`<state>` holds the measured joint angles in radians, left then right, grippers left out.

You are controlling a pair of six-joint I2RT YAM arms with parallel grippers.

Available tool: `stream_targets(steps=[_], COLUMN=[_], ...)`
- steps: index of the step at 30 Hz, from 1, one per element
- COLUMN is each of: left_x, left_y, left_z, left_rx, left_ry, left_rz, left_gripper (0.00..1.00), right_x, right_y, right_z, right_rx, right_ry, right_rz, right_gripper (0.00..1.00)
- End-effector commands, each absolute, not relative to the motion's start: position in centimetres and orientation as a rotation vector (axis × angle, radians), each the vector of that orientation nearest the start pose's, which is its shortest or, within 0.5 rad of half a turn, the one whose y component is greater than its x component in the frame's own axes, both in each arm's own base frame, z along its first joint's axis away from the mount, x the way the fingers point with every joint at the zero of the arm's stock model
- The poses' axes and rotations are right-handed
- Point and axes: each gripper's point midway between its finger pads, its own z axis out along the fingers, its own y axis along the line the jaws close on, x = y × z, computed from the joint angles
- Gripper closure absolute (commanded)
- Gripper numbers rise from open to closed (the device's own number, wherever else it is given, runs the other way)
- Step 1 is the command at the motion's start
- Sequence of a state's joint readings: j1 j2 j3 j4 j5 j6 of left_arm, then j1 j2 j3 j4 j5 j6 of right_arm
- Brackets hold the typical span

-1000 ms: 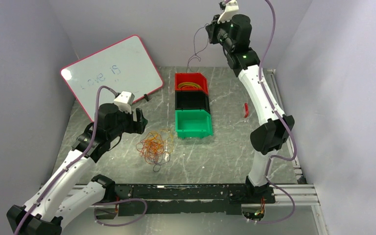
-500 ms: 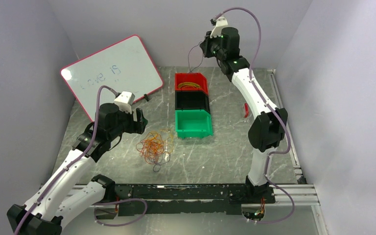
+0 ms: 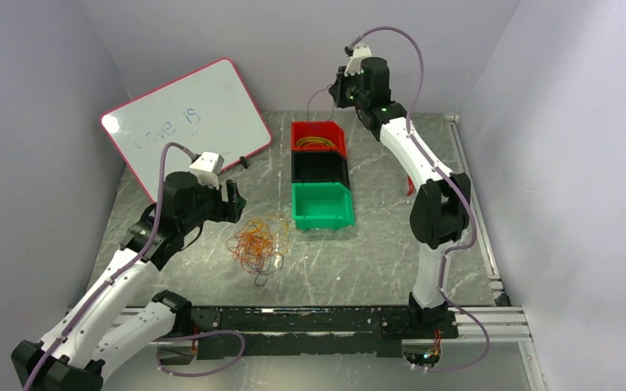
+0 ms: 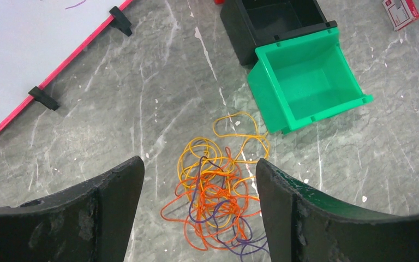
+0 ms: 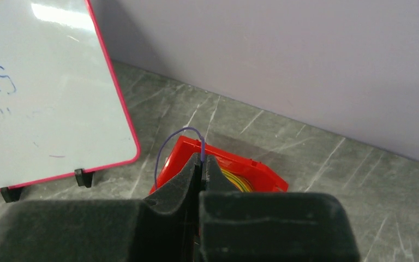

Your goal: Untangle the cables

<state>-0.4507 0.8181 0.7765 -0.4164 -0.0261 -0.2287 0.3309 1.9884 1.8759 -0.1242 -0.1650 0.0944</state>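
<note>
1. The cables [image 3: 257, 244] lie in a loose clump of orange, yellow and purple loops on the table [image 3: 375, 252], just left of the green bin [image 3: 322, 204] and slightly nearer the arm bases. One yellow loop reaches almost to that bin's corner.
2. The left gripper [image 4: 199, 166] hangs above the clump, left of the green bin. Its jaws are spread wide and empty, clear of every wire.
3. The right gripper [image 5: 202, 162] is raised well beyond the green bin. Its jaws are pressed together on a thin purple loop [image 5: 166, 147], which arches out from the tips.
4. Directly behind the green bin sits a black bin [image 3: 320, 169], then a red bin [image 3: 319, 137]. The red one holds a few loops [image 3: 316, 143] — yellow, and perhaps orange; the view is too coarse to be sure.
5. A whiteboard [image 3: 187, 122] leans far left of and beyond the green bin; a small red object [image 3: 409, 183] lies to the bin's right.
</note>
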Motion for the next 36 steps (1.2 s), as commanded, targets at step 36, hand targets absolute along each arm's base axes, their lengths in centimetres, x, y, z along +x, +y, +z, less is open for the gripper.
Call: stream_targets(steps=[36], left_x=[25.7], left_y=[-16.1], left_z=[26.3], left_rx=[0.274], left_ry=[1.999], left_rz=[-0.587], left_gripper=[0.21], right_x=[58.7], right_y=[22.6], right_z=[8.0], right_rx=[-0.396], right_ry=[2.147], right_rz=[0.359], right_gripper=[1.0])
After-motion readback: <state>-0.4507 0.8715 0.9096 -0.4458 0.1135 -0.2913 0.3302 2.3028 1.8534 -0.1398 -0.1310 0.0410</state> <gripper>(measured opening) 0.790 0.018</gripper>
